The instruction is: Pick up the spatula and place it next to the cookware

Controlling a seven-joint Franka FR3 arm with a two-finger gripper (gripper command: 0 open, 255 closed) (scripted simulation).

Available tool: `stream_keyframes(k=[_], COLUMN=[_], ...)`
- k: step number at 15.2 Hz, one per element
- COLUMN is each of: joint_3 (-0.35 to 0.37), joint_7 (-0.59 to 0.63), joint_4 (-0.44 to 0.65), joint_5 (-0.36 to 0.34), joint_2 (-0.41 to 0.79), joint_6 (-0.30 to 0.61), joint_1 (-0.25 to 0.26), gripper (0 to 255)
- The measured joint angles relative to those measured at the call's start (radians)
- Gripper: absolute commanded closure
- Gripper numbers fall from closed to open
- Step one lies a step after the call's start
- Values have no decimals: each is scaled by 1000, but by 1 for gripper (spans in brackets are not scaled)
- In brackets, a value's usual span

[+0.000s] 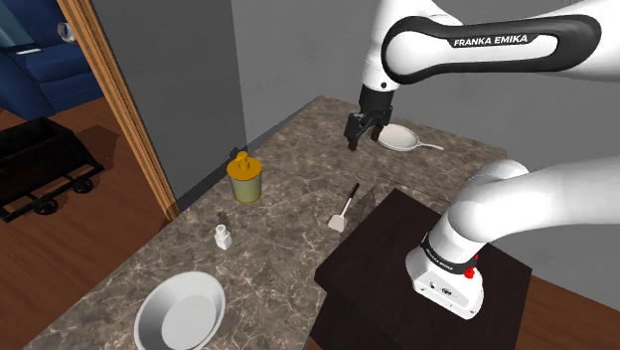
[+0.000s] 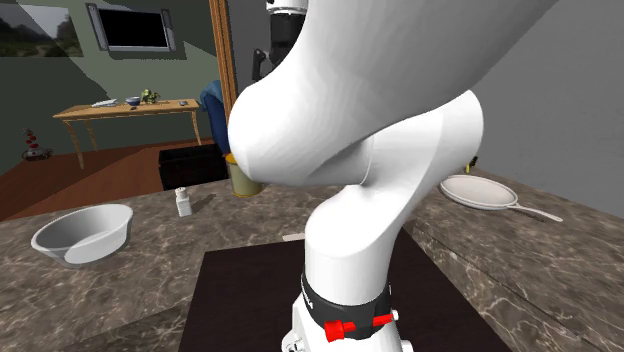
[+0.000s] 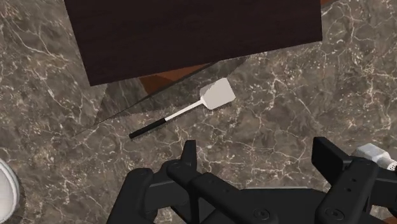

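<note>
I stood by the brown marble counter (image 1: pixel 288 169), which was the biggest thing there. The white arm (image 1: pixel 477 45) rose from the dark box stand (image 1: pixel 383 249) and bent over the counter.

I give the places as clock hours in the shoulder view, counted from the spatula. A white bowl (image 1: pixel 179 310) sat on the counter at about eight o'clock, well apart. The cookware, a pale frying pan (image 1: pixel 400 137), lay at about one o'clock, also well apart, with its handle pointing away from the arm. A yellow container (image 1: pixel 245 179) with a lid stood at about ten o'clock.

The black gripper (image 1: pixel 356 139) hung in the air at about twelve o'clock, near the pan. In the wrist view its two fingers (image 3: pixel 327 156) stood apart with nothing between them, so the gripper (image 3: pixel 257 153) was open and empty.

The spatula (image 1: pixel 344 211) lay flat on the counter, just beside the edge of the stand. Its white blade pointed to six o'clock and its black handle to twelve. In the wrist view the spatula (image 3: pixel 184 112) lay beyond the fingertips. A small white bottle (image 1: pixel 224 237) stood at about nine o'clock.
</note>
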Motion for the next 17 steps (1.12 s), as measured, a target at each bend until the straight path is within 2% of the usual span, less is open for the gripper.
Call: stream_keyframes(k=[8, 13, 17], joint_3=[85, 141, 190], joint_7=[255, 424, 583], joint_4=[-163, -217, -238], joint_5=[35, 36, 0], joint_2=[153, 314, 483], joint_6=[342, 572, 771], joint_1=[-107, -189, -274], gripper=[0, 0, 0])
